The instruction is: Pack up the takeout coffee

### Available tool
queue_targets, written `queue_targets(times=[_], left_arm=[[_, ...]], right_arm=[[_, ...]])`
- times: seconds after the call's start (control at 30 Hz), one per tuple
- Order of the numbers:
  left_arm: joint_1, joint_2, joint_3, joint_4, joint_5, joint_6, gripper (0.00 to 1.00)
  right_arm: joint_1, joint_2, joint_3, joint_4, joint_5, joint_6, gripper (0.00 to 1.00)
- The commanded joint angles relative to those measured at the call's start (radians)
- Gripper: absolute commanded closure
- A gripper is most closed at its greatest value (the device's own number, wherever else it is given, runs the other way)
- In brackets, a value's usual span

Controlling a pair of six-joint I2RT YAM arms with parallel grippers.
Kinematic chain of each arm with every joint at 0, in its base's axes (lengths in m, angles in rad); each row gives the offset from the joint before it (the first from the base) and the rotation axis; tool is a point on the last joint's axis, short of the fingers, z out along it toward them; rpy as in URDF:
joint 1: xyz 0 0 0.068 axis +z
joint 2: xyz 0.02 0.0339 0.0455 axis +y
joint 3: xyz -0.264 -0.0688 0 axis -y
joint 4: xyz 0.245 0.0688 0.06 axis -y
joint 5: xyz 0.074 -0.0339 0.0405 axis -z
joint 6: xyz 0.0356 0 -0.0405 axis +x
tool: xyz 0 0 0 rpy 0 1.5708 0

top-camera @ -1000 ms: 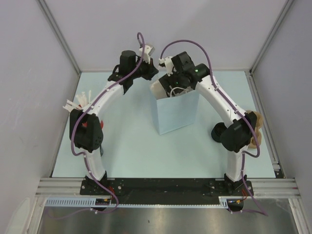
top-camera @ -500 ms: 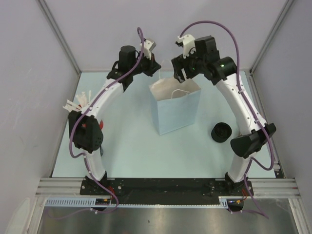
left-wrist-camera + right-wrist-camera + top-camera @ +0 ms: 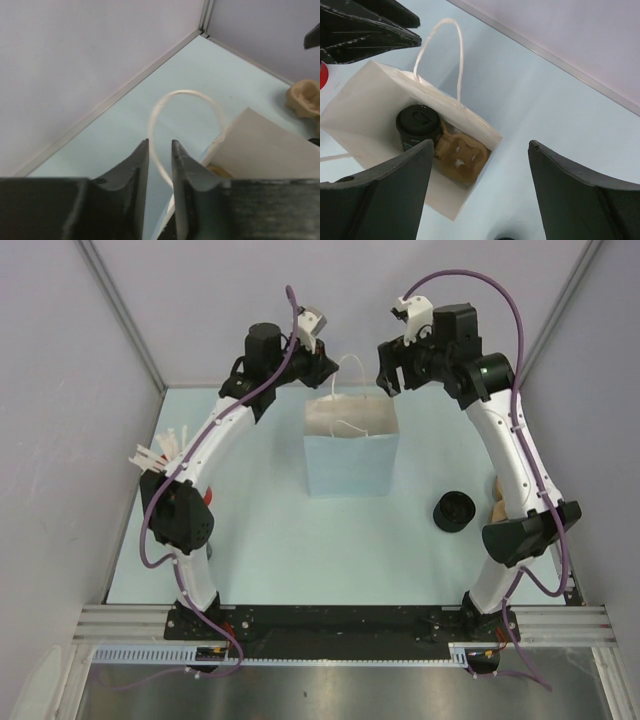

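The pale-blue paper bag (image 3: 350,455) stands open mid-table. In the right wrist view a black takeout coffee cup (image 3: 418,122) with its sip lid sits inside the bag (image 3: 355,107), beside a brown pulp carrier (image 3: 461,152). A second black cup (image 3: 455,510) stands on the table to the bag's right. My left gripper (image 3: 325,365) (image 3: 160,142) is opening around the bag's white cord handle (image 3: 187,95) at the bag's far left rim. My right gripper (image 3: 388,368) (image 3: 481,145) is wide open and empty, above the bag's far right side.
A red cup of white straws (image 3: 165,452) stands at the left, partly behind my left arm. A brown pulp carrier (image 3: 497,502) (image 3: 305,97) lies at the right, mostly behind my right arm. Grey walls enclose the table on three sides.
My right gripper has come up out of the bag and drawn back to the right, open. The bag has swung square and upright. My left gripper has risen a little.
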Motion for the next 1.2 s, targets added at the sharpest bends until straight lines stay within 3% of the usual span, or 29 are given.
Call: queue_targets(times=[0.0,0.03,0.13,0.2,0.3,0.33,0.6,0.83,1.17], left_arm=[[-0.005,-0.007,0.036,0.002,-0.014,0.017,0.64],[-0.005,-0.012,0.024,0.004,-0.026,0.02,0.51],[0.001,-0.038,0.007,0.013,-0.039,0.026,0.29],[0.004,-0.058,0.009,0.01,-0.039,0.026,0.23],[0.019,-0.099,0.006,-0.001,-0.033,0.023,0.08],[0.03,-0.111,-0.004,-0.002,-0.031,0.023,0.01],[0.094,-0.291,-0.103,-0.039,-0.053,0.054,0.0],[0.151,-0.515,-0.24,-0.093,-0.22,0.127,0.0],[0.301,-0.72,-0.419,-0.12,-0.433,0.156,0.01]], right_arm=[[-0.014,-0.064,-0.038,0.05,-0.033,0.014,0.19],[-0.018,-0.071,-0.065,0.056,-0.033,0.013,0.19],[-0.032,-0.088,-0.096,0.07,-0.042,0.01,0.18],[-0.046,-0.1,-0.11,0.074,-0.062,0.008,0.18],[-0.073,-0.133,-0.154,0.091,-0.084,0.0,0.08],[-0.083,-0.16,-0.174,0.1,-0.088,-0.001,0.01],[-0.204,-0.265,-0.309,0.168,-0.156,0.005,0.0],[-0.343,-0.403,-0.487,0.346,-0.226,0.066,0.0],[-0.356,-0.528,-0.634,0.427,-0.216,0.033,0.0]])
